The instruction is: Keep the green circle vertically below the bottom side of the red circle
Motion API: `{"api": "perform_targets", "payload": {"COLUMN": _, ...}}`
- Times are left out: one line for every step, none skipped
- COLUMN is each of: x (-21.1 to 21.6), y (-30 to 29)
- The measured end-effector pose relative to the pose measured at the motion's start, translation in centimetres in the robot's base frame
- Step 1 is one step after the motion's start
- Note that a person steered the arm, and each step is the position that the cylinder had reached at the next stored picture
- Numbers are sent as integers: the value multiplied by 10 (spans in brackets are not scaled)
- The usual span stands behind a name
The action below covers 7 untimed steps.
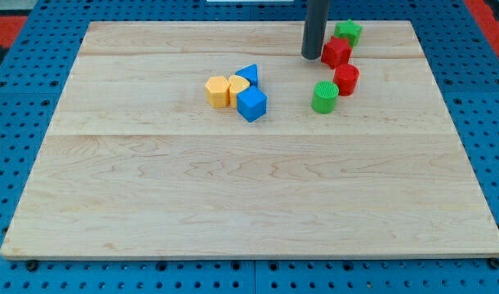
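The green circle (324, 96) stands on the wooden board, touching the red circle (346, 79), which lies up and to its right. My tip (312, 56) rests on the board just left of a red star-like block (336, 51), above both circles. It is apart from the green circle by about a block's width.
A green star block (347, 32) sits near the board's top edge, right of the rod. To the left lies a cluster: a yellow hexagon (218, 91), a yellow heart-like block (238, 85), a blue triangle (247, 74) and a blue cube (251, 104).
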State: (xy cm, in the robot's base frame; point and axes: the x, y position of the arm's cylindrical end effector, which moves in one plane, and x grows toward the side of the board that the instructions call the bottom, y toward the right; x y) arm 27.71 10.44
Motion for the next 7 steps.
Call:
{"api": "perform_targets", "payload": {"x": 0, "y": 18}}
{"api": "perform_targets", "payload": {"x": 0, "y": 22}}
{"api": "perform_targets", "payload": {"x": 0, "y": 11}}
{"api": "perform_targets", "payload": {"x": 5, "y": -22}}
{"api": "perform_targets", "payload": {"x": 32, "y": -32}}
{"api": "perform_targets", "payload": {"x": 69, "y": -23}}
{"api": "perform_targets", "payload": {"x": 91, "y": -17}}
